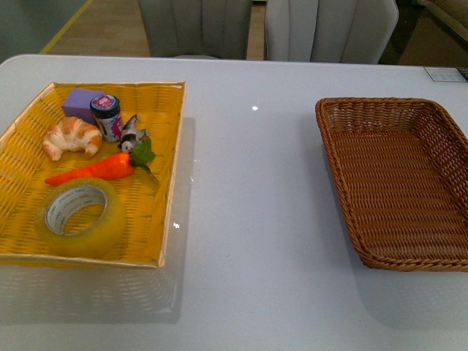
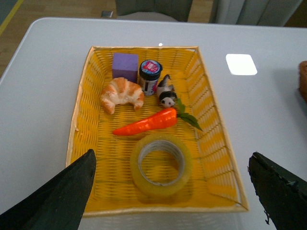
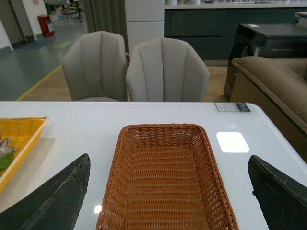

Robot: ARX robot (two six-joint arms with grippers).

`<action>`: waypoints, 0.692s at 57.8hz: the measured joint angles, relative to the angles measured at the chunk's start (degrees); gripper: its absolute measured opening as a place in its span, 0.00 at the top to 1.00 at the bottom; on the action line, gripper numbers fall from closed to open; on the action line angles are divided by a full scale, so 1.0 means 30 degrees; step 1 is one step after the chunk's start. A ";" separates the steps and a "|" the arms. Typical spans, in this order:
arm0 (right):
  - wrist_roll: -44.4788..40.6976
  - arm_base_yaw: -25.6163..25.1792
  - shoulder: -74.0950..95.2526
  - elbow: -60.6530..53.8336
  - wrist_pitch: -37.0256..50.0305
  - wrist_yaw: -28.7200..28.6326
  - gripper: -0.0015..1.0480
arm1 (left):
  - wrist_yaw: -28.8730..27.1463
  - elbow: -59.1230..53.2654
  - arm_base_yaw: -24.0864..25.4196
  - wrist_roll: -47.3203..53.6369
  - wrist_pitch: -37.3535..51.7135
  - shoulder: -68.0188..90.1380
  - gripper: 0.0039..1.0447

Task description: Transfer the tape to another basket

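Black left jaws stand spread wide, gripping nothing, raised above the near end of the yellow woven tray (image 2: pixel 84 120). Ahead of them and midway between them lies the tape (image 2: pixel 161 164), flat on its side on the tray floor with its open core facing up, touching neither jaw. It sits at the tray's end nearest the left jaws. Just beyond the roll, further from the jaws, a carrot (image 2: pixel 146 124) lies slantwise, its green leaves toward the side where the right jaws are. Beyond the carrot come a croissant (image 2: pixel 122 94) and a small black-and-white figure (image 2: pixel 166 93). Furthest from the jaws, a purple block (image 2: pixel 125 67) and a dark jar (image 2: pixel 150 76) stand side by side against the tray's far wall.

Black right jaws are likewise spread wide and grip nothing. Straight ahead of them, centred between them, sits the brown wicker basket (image 3: pixel 165 182), its bare woven floor showing. It is apart from both jaws. A corner of the tray shows out past one jaw, on the left jaws' side.

On the white worktop (image 1: pixel 256 219) tray and basket lie well apart, each before its own jaws. Two grey chairs (image 3: pixel 134 67) stand beyond the worktop's far edge.
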 joint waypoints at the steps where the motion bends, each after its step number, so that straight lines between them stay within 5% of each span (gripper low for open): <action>1: 0.0000 0.0000 0.0000 0.0007 0.0000 0.0000 0.09 | -0.0160 0.0262 -0.0036 0.0095 0.0627 0.1078 0.08; 21: 0.0000 0.0000 0.0000 0.0007 0.0000 0.0000 0.09 | -0.1180 0.4299 -0.0051 0.0474 0.3388 1.4054 0.08; 40: 0.0000 0.0000 0.0000 0.0007 0.0000 0.0000 0.09 | -0.1821 0.7271 0.0590 0.0801 0.3315 1.8629 0.08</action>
